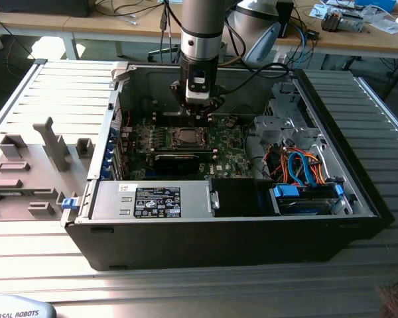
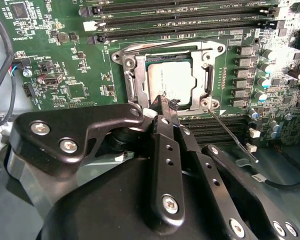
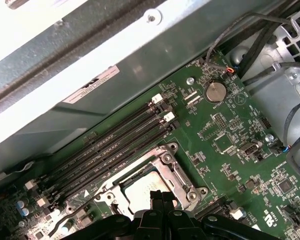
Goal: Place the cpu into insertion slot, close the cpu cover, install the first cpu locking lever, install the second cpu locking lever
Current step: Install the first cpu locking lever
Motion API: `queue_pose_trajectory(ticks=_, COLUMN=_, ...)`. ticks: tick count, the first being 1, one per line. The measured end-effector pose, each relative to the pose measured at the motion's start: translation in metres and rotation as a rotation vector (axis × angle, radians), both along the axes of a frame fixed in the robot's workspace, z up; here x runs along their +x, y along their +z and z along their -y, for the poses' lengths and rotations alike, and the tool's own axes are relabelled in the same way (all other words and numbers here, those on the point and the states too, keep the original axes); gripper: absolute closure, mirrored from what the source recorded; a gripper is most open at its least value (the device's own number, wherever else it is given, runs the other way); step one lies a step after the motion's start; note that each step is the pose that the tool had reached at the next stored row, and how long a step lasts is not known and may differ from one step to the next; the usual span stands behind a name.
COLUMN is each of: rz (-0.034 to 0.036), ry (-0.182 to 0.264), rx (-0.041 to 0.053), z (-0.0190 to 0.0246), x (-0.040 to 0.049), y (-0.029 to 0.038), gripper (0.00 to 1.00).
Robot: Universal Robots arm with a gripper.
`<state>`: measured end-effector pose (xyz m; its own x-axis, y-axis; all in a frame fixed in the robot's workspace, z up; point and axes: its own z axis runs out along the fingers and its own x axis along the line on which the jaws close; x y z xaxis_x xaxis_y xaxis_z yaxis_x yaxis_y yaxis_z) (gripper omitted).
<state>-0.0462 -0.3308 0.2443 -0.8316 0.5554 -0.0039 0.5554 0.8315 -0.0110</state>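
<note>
Second wrist view: the clenched tool [image 2: 166, 106] touches the edge of the cpu cover [image 2: 132, 75], closed on nothing.

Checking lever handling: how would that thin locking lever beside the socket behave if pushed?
The locking lever looks like thin wire, so probably springy, bending sideways easily. It juts free past the cpu cover, so the gripper could slip off it.
</note>
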Motion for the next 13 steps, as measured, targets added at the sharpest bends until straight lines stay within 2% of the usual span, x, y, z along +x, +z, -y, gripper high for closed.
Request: queue_pose_trajectory(ticks=13, rz=0.0000, ry=0.020, rx=0.0000, z=0.0000, x=0.0000, y=0.0000, gripper=0.89)
